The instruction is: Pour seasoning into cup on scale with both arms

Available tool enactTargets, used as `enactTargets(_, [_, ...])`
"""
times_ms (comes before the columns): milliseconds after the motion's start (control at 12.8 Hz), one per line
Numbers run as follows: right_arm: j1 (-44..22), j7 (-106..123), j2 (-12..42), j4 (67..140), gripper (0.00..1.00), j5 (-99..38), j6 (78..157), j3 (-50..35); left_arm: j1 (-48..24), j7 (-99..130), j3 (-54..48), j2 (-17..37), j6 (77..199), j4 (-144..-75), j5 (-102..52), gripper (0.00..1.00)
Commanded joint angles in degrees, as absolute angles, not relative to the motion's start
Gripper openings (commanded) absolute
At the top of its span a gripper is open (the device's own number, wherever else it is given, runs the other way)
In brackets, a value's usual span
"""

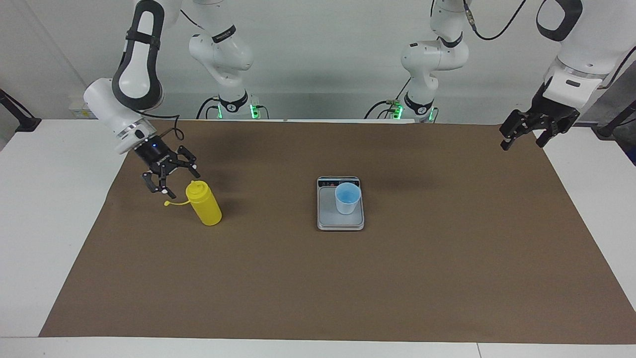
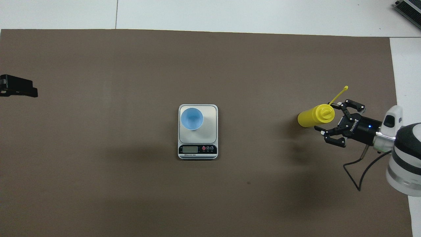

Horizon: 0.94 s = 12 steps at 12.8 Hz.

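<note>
Yellow plastic squeeze bottle (image 1: 204, 204) stands upright toward my right arm's end; my right gripper (image 1: 169, 179) spreads wide beside its nozzle. Mid-table, a light blue cup (image 1: 347, 198) sits on the silver-grey scale (image 1: 340, 223). My left gripper (image 1: 525, 136) waits, fingers apart, mostly cut off overhead.

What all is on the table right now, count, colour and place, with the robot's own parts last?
bottle: one, yellow, standing upright on the brown mat toward the right arm's end, cap strap hanging loose.
cup: one, light blue, upright on the scale.
scale: one, silver-grey, mid-mat, display edge toward the robots.
mat: one, brown, covering the white table.
right gripper: black, fingers open beside the bottle's top, not gripping it.
left gripper: black, fingers open, raised at the left arm's end, waiting.
</note>
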<state>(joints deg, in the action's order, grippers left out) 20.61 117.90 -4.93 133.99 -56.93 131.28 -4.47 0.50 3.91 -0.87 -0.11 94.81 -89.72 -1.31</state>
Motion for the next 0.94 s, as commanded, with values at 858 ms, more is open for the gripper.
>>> enactTargets(858, [15.1, 42.1, -9.3, 109.1, 1.0, -4.0, 106.2, -5.8, 1.0, 3.7, -1.2, -0.7, 94.3, -90.3, -0.4, 1.0])
